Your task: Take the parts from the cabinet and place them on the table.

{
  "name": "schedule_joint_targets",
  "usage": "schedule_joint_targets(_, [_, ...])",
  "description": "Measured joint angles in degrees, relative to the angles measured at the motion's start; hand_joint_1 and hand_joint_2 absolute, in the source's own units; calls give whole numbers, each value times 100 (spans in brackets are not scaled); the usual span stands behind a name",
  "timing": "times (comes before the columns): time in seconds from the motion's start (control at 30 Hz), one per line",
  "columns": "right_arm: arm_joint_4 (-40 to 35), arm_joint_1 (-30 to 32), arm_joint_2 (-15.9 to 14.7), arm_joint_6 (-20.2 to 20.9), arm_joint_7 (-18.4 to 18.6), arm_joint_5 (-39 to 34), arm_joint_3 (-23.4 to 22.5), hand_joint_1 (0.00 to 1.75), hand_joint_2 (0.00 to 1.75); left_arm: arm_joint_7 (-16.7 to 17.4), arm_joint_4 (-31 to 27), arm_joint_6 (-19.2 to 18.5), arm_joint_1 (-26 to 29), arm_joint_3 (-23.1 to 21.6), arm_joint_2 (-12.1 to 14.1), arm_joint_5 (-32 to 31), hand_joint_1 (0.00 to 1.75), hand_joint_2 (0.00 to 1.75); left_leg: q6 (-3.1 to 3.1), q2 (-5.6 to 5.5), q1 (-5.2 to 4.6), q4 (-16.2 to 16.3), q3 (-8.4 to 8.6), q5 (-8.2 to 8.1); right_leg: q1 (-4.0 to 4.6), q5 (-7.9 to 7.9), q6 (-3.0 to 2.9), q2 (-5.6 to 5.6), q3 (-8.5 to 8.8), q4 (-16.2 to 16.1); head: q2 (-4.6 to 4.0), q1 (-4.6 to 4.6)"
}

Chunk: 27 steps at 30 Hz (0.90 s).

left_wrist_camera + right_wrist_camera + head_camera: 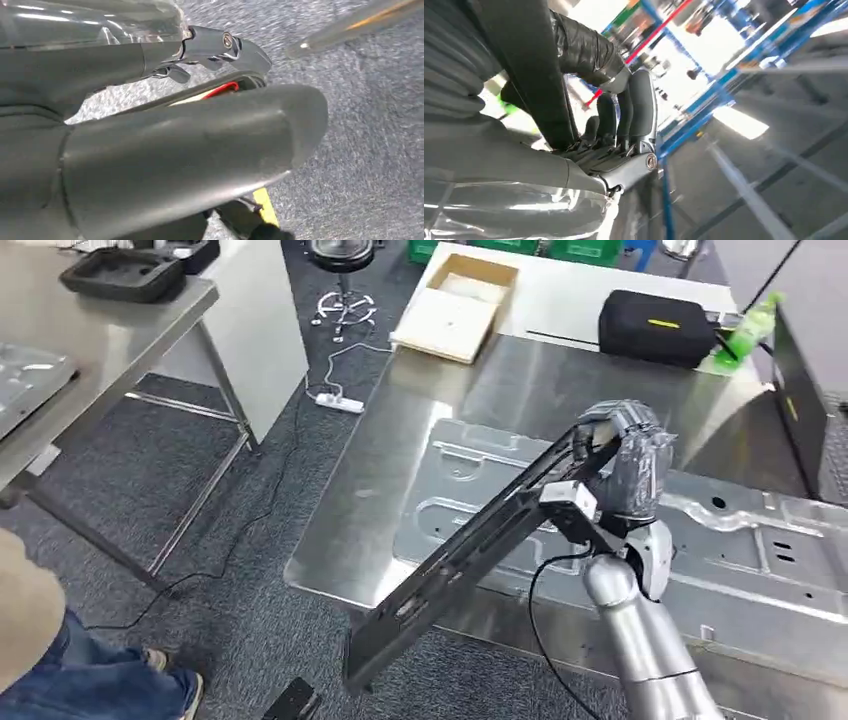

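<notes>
The right hand [628, 465], wrapped in clear plastic film, is clamped around one end of a long, flat black metal part [470, 550]; the right wrist view shows dark fingers [634, 112] curled over the part's edge against the thumb. Gripped at its high end, the part slopes down and away from the hand, its free end hanging past the near edge of the shiny stainless steel table [400, 440] and over the grey carpet. That one-ended grip probably explains the tilt: the weight of the long overhang drags the far end down. The hand itself hovers above the table, over a large pressed sheet-metal panel [740, 540] that lies flat on the tabletop, so the part looks to be on its way to being set down, though nothing of it touches the table yet. Laying it flat would likely call for swinging the low end up and inward.

At the table's far side sit a black zipped case [655, 328] and a shallow open wooden box [460, 305].

The left hand [165, 150] hangs over the carpet; whether its fingers are apart or closed I cannot tell.
</notes>
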Motion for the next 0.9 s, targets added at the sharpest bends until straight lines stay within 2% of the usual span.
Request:
schedule_joint_targets(0.1, [177, -13, -59, -15, 33, -15, -118, 175, 175, 20, 0, 0, 8, -2, 0, 20, 0, 0, -86, 191, -7, -87, 131, -32, 16, -20, -77, 212, 22, -35, 0, 4])
schedule_joint_targets(0.13, [232, -9, -92, -20, 37, -31, -157, 175, 175, 20, 0, 0, 2, -7, -2, 24, 0, 0, -133, 120, -1, -75, 128, -97, -49, 7, -128, 261, 102, -99, 0, 0])
schedule_joint_targets(0.17, [284, -37, -105, -28, 33, -59, -212, 175, 175, 20, 0, -2, 1, -9, 0, 28, 0, 0, -135, -154, 27, 37, 110, -176, -48, 5, -138, 321, 131, -126, 0, 2])
schedule_joint_targets(0.2, [387, -101, -144, -33, 15, -83, -273, 175, 175, 20, 0, 0, 6, -9, 0, 55, 0, 0, -121, -344, 24, 338, -41, -344, -44, -1, -159, 369, 136, -126, 0, -9])
schedule_joint_targets(0.23, [507, -148, -157, -41, -4, -94, -313, 175, 175, 22, 0, 0, 24, -9, 0, 55, 0, 0, -111, -433, 20, 812, -293, -550, -39, -3, -210, 444, 138, -124, 0, -4])
schedule_joint_targets(0.27, [610, -152, -162, -46, -7, -103, -350, 175, 175, 28, 0, -2, 52, -9, 0, 55, 0, 0, -104, -473, 16, 1240, -535, -685, -23, -7, -222, 527, 144, -124, 0, -4])
schedule_joint_targets(0.3, [689, -142, -164, -48, -4, -103, -378, 175, 175, 33, 0, -2, 82, -9, 2, 57, 0, 0, -94, -486, 15, 1514, -715, -703, -12, -14, -232, 622, 148, -116, 0, -4])
schedule_joint_targets(0.33, [767, -134, -171, -48, -4, -103, -409, 175, 175, 35, 0, -2, 98, -9, 2, 57, 0, 0, -80, -490, 14, 1521, -773, -583, -6, -15, -234, 718, 150, -106, 0, -4])
schedule_joint_targets(0.37, [833, -133, -179, -55, -4, -98, -439, 175, 175, 37, 0, -2, 99, -9, 2, 61, 0, 0, -59, -500, 13, 1286, -722, -341, -5, -21, -235, 815, 152, -92, 0, -7])
schedule_joint_targets(0.4, [907, -138, -199, -57, -4, -96, -502, 175, 175, 37, 0, 0, 90, -9, 4, 63, 0, 0, -33, -534, 11, 907, -596, -61, -5, -28, -232, 900, 154, -75, 0, -7])
schedule_joint_targets(0.43, [951, -148, -199, -57, -4, -96, -538, 175, 175, 37, 0, 0, 77, -9, 7, 68, 0, 0, 3, -687, 5, 450, -429, 231, -10, -42, -217, 976, 152, -50, 0, -7])
schedule_joint_targets(0.47, [1008, -159, -199, -59, -4, -96, -575, 175, 175, 37, 0, 0, 75, -9, 15, 70, 0, 0, 54, -1001, 20, 189, -355, 297, -41, -57, -202, 1028, 129, -30, 0, 0])
schedule_joint_targets(0.5, [1062, -190, -201, -68, 4, -96, -601, 175, 175, 37, 0, 0, 72, -9, 24, 70, 0, 0, 44, -1038, 36, 12, -238, 244, -24, -71, -169, 1119, 86, 19, 0, -4])
schedule_joint_targets(0.53, [1101, -189, -221, -70, 4, -96, -638, 175, 175, 50, 0, -2, 73, -9, 24, 72, 0, 0, 27, -980, 1, 32, -248, 233, -80, -46, -122, 1179, 67, -4, 0, -7])
schedule_joint_targets(0.6, [1172, -178, -269, -65, 24, -98, -710, 175, 175, 55, 0, 2, 74, -11, 24, 72, 0, 0, 65, -861, -49, -20, -211, 241, -123, -17, -36, 1314, 60, -48, 0, -7])
schedule_joint_targets(0.63, [1213, -180, -280, -61, 41, -103, -750, 175, 175, 52, 0, 9, 55, -15, 17, 72, 0, 0, 119, -791, 25, -136, -151, 301, -101, -25, 0, 1333, 54, -47, 0, -7])
schedule_joint_targets(0.67, [1255, -184, -284, -41, 68, -136, -789, 175, 175, 50, 0, 9, 30, -22, 15, 74, 0, 0, 134, -739, 8, -206, -105, 326, -73, -79, 8, 958, 36, 42, 0, 2])
schedule_joint_targets(0.7, [1305, -232, -304, -2, 101, -175, -824, 175, 175, 48, 0, 0, 20, -30, 13, 74, 0, 0, 165, -692, -1, -242, -76, 337, -76, -247, 41, 677, -86, 285, 0, 11])
schedule_joint_targets(0.73, [1385, -267, -308, 71, 124, -249, -856, 175, 175, 35, 0, -17, 25, -37, 13, 81, 0, 0, 176, -644, -11, -248, -68, 335, -100, -438, 73, 560, -273, 660, 0, 15])
schedule_joint_targets(0.77, [1454, -270, -310, 195, 158, -352, -887, 175, 175, 33, 0, -37, 37, -39, 15, 83, 0, 0, 173, -603, -10, -247, -65, 329, -126, -602, 103, 497, -472, 1057, 0, 11])
schedule_joint_targets(0.8, [1552, -271, -313, 357, 199, -501, -935, 175, 175, 17, 0, -59, 52, -39, 26, 94, 0, 0, 170, -556, -7, -246, -64, 317, -161, -692, 131, 455, -639, 1361, 0, 18])
schedule_joint_targets(0.83, [1648, -272, -315, 534, 241, -683, -977, 175, 175, -5, 0, -72, 61, -39, 28, 107, 0, 0, 161, -525, 1, -243, -63, 306, -204, -642, 158, 427, -684, 1424, 0, 13])
schedule_joint_targets(0.87, [1746, -294, -326, 694, 271, -876, -1018, 175, 175, -33, 0, -79, 64, -48, 28, 111, 0, 0, 146, -503, 6, -235, -62, 295, -238, -493, 181, 413, -600, 1252, 0, 13])
schedule_joint_targets(0.9, [1843, -348, -330, 807, 286, -1032, -1051, 175, 175, -44, 0, -98, 63, -59, 28, 116, 0, 0, 124, -484, 11, -225, -56, 280, -265, -277, 200, 395, -417, 897, 0, 13])
